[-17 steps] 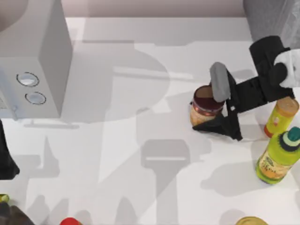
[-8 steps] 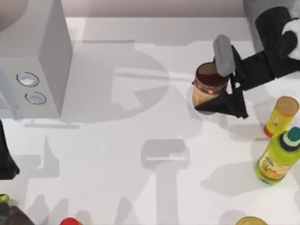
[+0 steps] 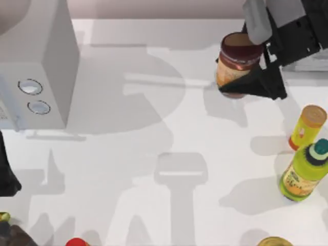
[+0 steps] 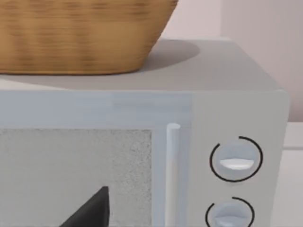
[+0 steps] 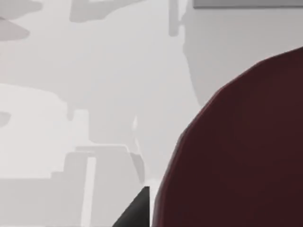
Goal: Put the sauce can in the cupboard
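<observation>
The sauce can (image 3: 237, 62), squat with a maroon top and an orange label, hangs above the table at the back right. My right gripper (image 3: 248, 57) is shut on it, one finger on each side. The can's maroon top (image 5: 236, 151) looms large in the right wrist view. The grey cupboard (image 3: 287, 7) stands in the back right corner, just right of the can and mostly hidden behind my right arm. A light panel (image 3: 307, 65) shows below the arm. My left arm (image 3: 6, 174) is parked at the left edge, facing the knobbed box.
A big light-grey box with two round knobs (image 3: 36, 66) stands at the back left, with a wicker basket (image 4: 80, 33) on top. A slim yellow orange-capped bottle (image 3: 306, 126) and a green-capped bottle (image 3: 302, 171) stand at the right edge. Small items line the front edge.
My right gripper has lifted the sauce can off the table and carried it towards the back right, close to the cupboard. The left arm has not moved.
</observation>
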